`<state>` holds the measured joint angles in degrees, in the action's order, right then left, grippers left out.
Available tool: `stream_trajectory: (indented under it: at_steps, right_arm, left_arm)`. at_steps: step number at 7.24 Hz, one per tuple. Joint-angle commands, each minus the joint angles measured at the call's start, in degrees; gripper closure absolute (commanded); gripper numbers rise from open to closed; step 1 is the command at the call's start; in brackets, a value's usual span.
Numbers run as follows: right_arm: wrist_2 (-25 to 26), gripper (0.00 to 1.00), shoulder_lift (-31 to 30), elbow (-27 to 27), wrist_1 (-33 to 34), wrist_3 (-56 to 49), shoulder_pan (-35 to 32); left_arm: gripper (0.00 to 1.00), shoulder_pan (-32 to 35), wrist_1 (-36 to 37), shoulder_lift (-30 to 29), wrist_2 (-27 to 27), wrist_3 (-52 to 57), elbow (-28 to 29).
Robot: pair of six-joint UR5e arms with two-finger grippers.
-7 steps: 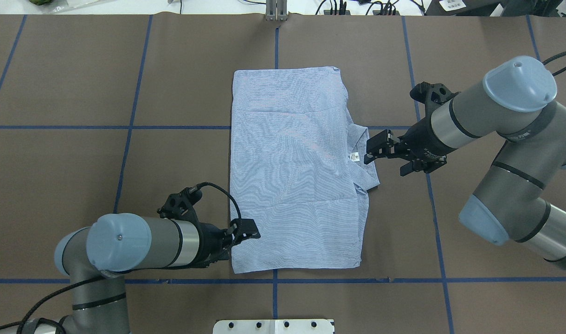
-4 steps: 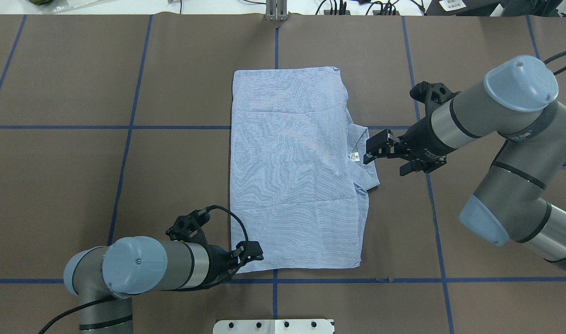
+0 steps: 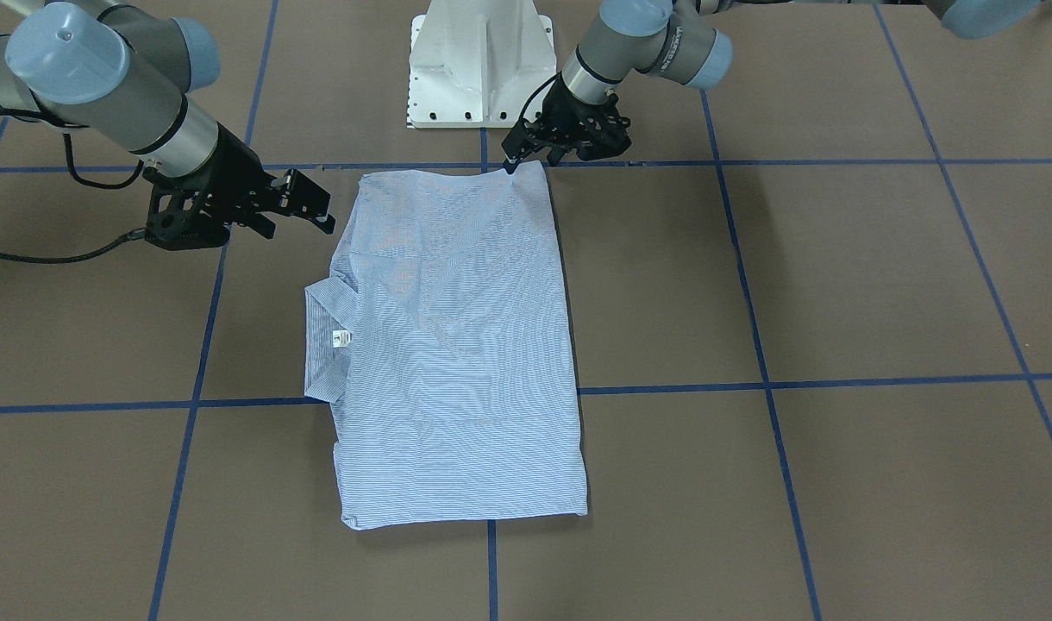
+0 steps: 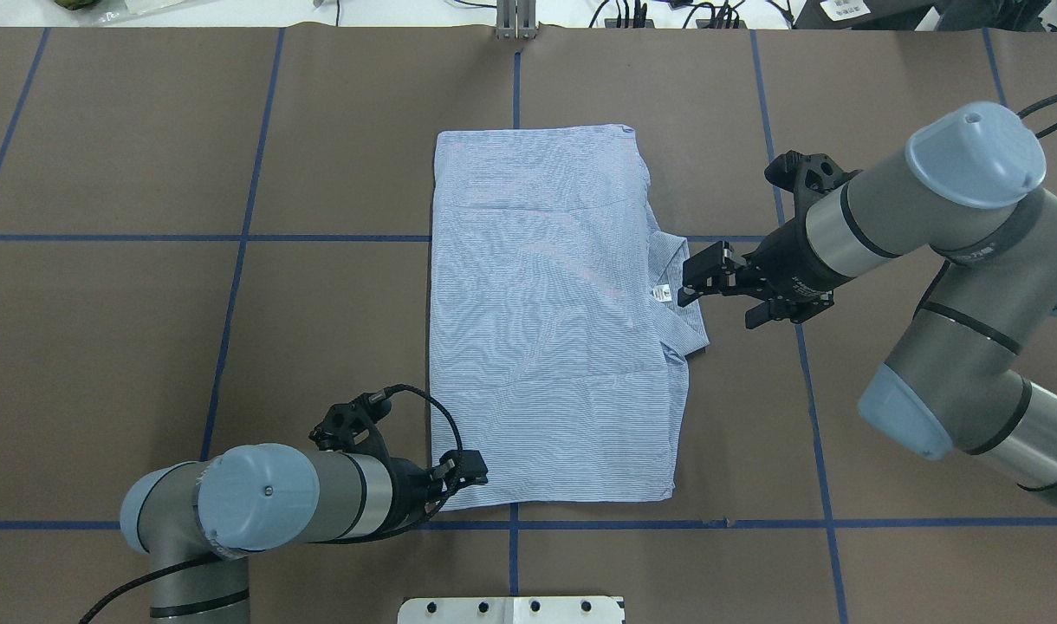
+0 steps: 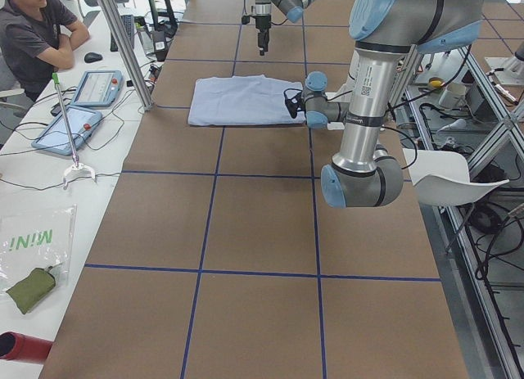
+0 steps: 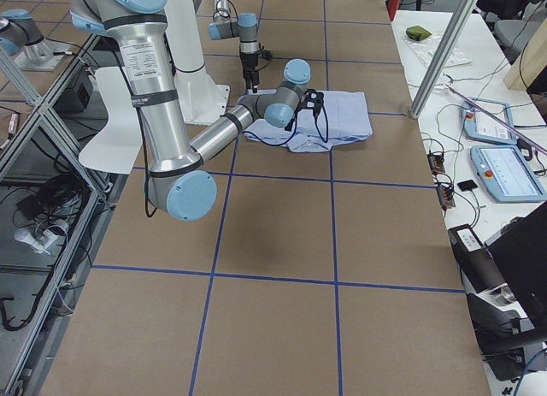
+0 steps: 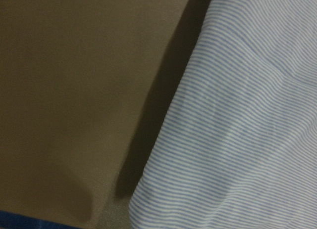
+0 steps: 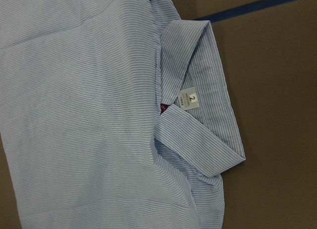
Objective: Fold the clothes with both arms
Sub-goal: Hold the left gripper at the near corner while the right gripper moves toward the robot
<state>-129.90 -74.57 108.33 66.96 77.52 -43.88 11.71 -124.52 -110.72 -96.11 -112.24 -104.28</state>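
Observation:
The light blue striped shirt (image 4: 546,321) (image 3: 457,345) lies flat, folded into a rectangle, in the middle of the table. Its collar (image 4: 677,299) (image 8: 198,120) points toward my right arm and shows a small white label (image 8: 188,99). My right gripper (image 4: 697,277) (image 3: 315,205) hovers open just beside the collar, holding nothing. My left gripper (image 4: 468,468) (image 3: 517,159) sits low at the shirt's near-left corner and looks open. The left wrist view shows only that shirt corner (image 7: 237,140) lying on the brown table, with no fingers in view.
The white pedestal base (image 3: 479,60) stands at the table's near edge in front of the shirt. Blue tape lines (image 4: 243,234) grid the brown table. A person (image 5: 37,31) sits beside a side table with tablets (image 5: 94,88).
My left gripper slid along the shirt's left edge toward the robot, down to the near-left corner. The right arm and the shirt have stayed still.

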Motion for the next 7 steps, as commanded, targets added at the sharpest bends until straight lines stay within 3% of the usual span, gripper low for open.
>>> stream_trajectory:
  at_steps: [1,7]
  right_arm:
    - [0.0,0.0,0.1,-0.1,0.0,0.0,0.0]
    - [0.0,0.0,0.0,-0.1,0.1,0.0,0.0]
  left_arm:
    - [0.1,0.2,0.9,-0.2,0.7,0.0,0.1]
    - [0.22,0.1,0.9,-0.4,1.2,0.0,1.0]
